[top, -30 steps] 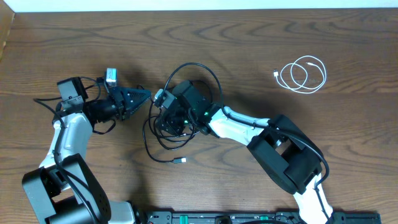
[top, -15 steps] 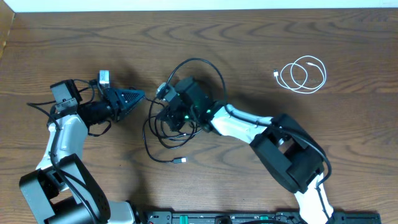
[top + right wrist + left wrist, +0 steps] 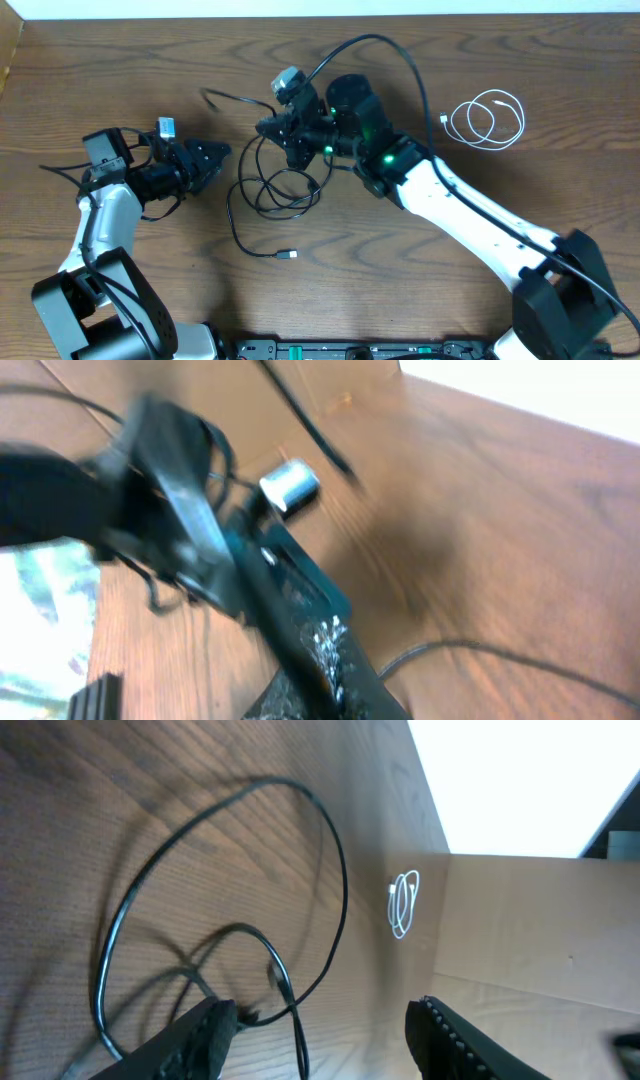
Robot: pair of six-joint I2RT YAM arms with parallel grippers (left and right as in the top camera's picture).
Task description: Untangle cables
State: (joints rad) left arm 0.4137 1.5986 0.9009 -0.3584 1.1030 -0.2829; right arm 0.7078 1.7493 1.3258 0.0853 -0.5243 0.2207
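Our right gripper (image 3: 277,128) sits at upper centre of the overhead frame with its fingers together. We judge it to be clamped on the black cable (image 3: 232,205). One strand runs off from it toward the upper left. The other loops lie on the worktop (image 3: 120,60) just below the gripper, with a plug end at lower centre. Our left gripper (image 3: 218,160), at centre left, has its fingers apart with nothing between them, just beside the left edge of those loops. The white cable (image 3: 487,120) lies coiled at upper right, well apart from the black one.

We take the step in hand to be drawing out the black cable's own snarl. The next move probably calls for the left gripper to close on a slack loop and anchor it while the right pulls away.

The left wrist view shows the spread fingers plainly, with one wide loop ahead of them. The overhead view alone shows the cable's whole run. The right wrist view is blurred, so we cannot confirm the grip there.
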